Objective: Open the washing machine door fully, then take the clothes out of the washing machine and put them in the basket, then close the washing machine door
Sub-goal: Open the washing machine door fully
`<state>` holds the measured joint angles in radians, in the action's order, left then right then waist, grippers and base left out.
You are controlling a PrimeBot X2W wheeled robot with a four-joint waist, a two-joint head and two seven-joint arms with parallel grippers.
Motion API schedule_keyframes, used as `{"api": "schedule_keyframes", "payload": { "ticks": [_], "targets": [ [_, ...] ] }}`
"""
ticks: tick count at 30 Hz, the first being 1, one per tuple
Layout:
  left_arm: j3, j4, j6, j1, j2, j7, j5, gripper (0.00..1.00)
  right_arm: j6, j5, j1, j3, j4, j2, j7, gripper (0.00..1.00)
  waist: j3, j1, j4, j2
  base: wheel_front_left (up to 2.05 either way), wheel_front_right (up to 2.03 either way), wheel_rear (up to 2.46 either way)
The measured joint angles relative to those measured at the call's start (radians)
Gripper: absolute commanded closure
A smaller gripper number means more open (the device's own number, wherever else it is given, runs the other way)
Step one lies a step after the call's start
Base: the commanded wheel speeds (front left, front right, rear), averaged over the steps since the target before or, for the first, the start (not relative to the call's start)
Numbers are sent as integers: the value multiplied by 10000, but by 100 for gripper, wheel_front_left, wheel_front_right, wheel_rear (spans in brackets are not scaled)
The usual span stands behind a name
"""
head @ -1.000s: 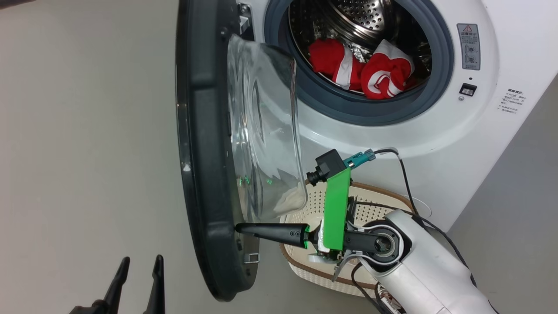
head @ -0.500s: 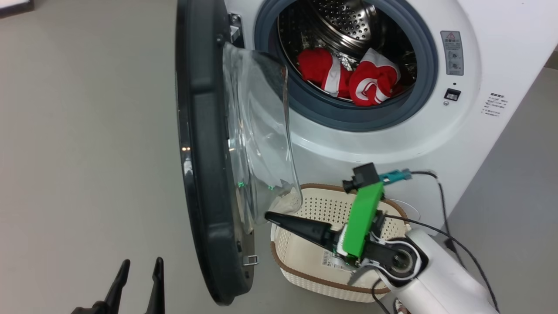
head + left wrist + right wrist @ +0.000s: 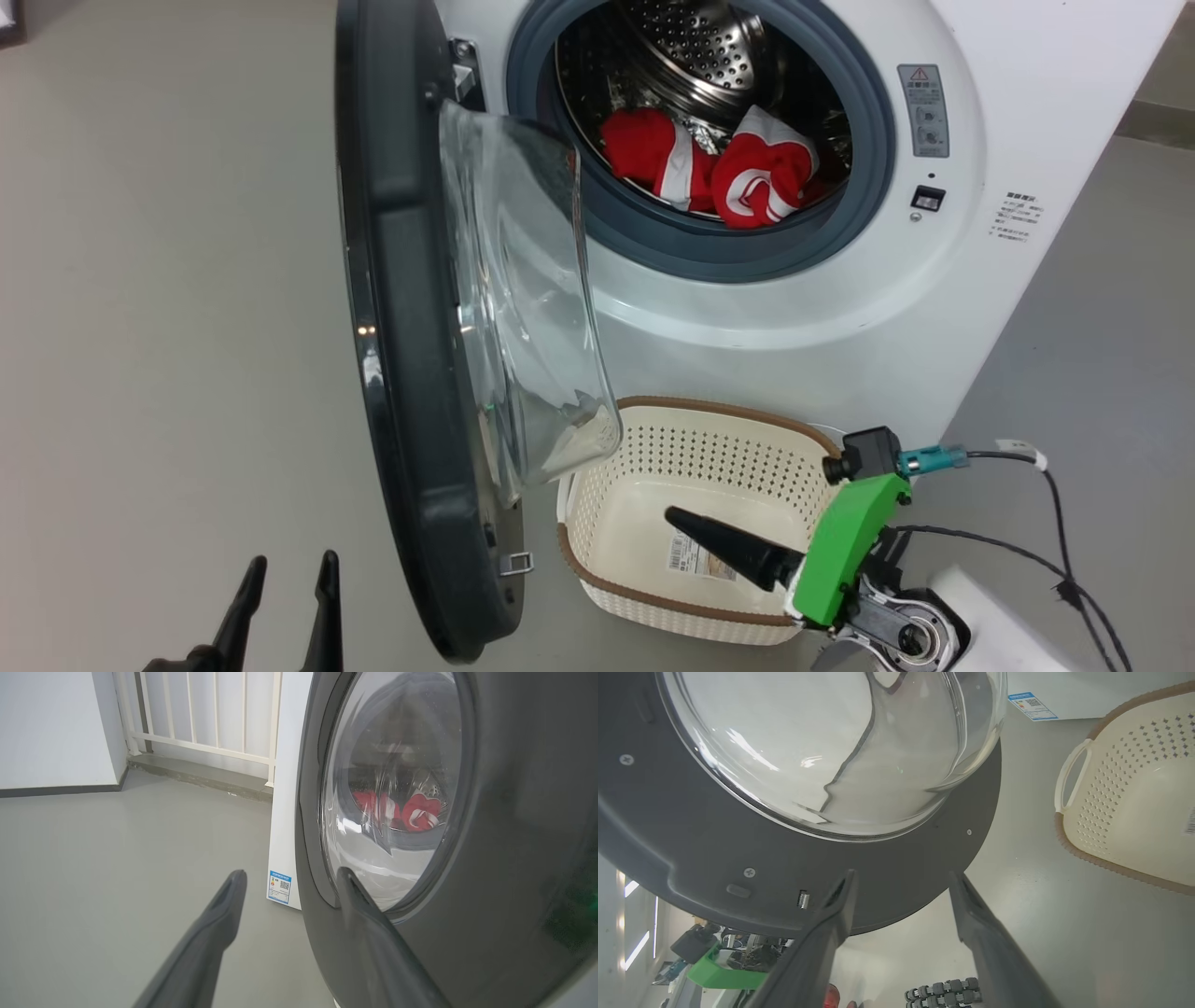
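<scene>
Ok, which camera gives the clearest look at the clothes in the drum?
Head view: the clothes sit unobstructed in the open drum, stripes clear. Left wrist view catches them small and warped through the washing machine door glass.

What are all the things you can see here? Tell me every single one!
washing machine: one, white, straight ahead
door: one, black rim with a clear glass bowl, standing open at the left of the opening
clothes: looks like two, red with white stripes, inside the washing machine
floor: grey, all around
basket: one, cream with a brown rim, on the floor in front of the washing machine
stickers: a few, grey and white, on the machine's front, right of the opening
railing: one, white, behind the machine
left pincer: one, dark, open, low beside the door's outer face
right pincer: one, dark, open, above the basket, pointing at the door's inner side
green brackets: two, one just behind the right pincer, one on the left arm
</scene>
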<state>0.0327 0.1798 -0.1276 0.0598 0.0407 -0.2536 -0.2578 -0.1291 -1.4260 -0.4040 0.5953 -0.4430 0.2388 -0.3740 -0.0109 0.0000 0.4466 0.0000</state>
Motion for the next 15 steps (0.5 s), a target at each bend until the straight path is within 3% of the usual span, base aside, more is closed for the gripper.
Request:
{"api": "schedule_keyframes", "payload": {
  "ticks": [8, 15],
  "targets": [
    [-52, 4, 0, 30, -2, 0, 0, 0, 0, 982, 35, 790, -94, 614, 2015, 0, 50, 0, -126, 0, 0, 0, 0],
    [-102, 67, 0, 40, -2, 0, -2, 0, 0, 2119, 85, 2059, -430, 1164, 4121, 0, 97, 0, -162, 0, 0, 0, 0]
  ]
}}
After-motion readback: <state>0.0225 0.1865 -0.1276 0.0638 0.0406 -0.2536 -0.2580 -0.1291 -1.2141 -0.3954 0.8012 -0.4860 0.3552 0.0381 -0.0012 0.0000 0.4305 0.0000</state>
